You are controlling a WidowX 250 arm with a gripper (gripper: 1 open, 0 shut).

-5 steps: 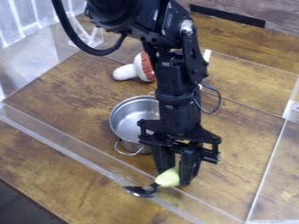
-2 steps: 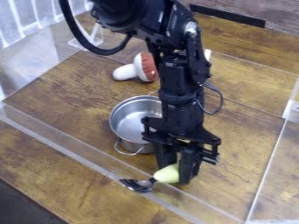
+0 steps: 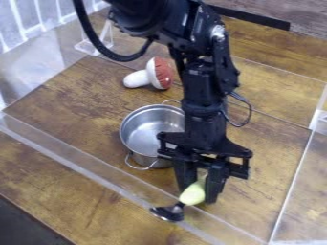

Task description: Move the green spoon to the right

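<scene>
I see the gripper (image 3: 196,187) pinching the green spoon (image 3: 188,197) by its handle, lower centre of frame; metal bowl end touches the wood table (image 3: 76,115). Steel pot (image 3: 155,129) just up-left of it, looks empty inside. Toy mushroom (image 3: 153,72) lies on its side, upper centre, outside the pot.

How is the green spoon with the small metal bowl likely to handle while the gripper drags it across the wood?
The yellow-green plastic-handled spoon looks rigid, so it should move as one piece. Held by its handle in the shut gripper, its shiny bowl end, low at the wooden table, may pivot or scrape. It seems light, and smooth plastic could slip.
</scene>
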